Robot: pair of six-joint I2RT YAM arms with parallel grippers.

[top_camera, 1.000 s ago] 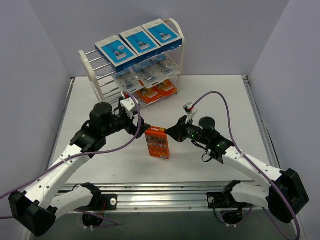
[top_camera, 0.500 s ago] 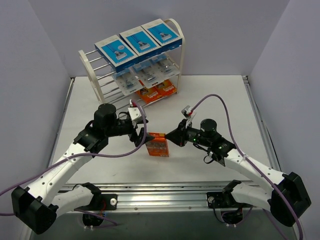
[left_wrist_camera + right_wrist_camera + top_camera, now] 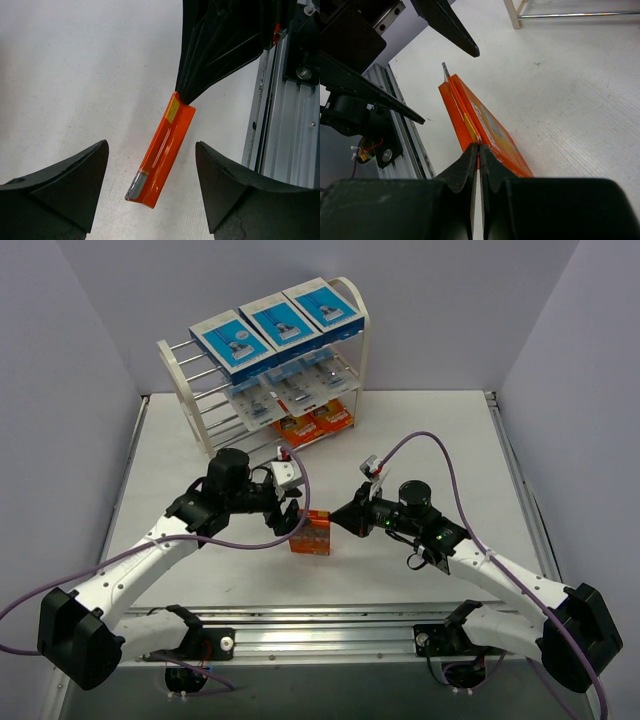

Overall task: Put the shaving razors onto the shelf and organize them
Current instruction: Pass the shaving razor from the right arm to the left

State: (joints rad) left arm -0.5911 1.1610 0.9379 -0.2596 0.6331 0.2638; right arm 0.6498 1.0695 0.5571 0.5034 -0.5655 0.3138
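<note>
Beyond both grippers, the white shelf (image 3: 178, 375) holds three blue boxes (image 3: 280, 322), clear blister packs (image 3: 290, 390) and two orange packs (image 3: 318, 423), so the job looks nearly done, with one pack to go. That last orange pack (image 3: 312, 533) is held edge-up, clamped in the right gripper (image 3: 338, 520), while the left gripper (image 3: 293, 520), jaws parted, straddles it without touching. Below them lies a white table (image 3: 450, 440), ringed by pale lilac walls (image 3: 80, 340).

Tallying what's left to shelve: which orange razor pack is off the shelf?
The orange pack pinched in the right gripper, out over the table; the other two orange packs lie on the shelf's lower tier.
</note>
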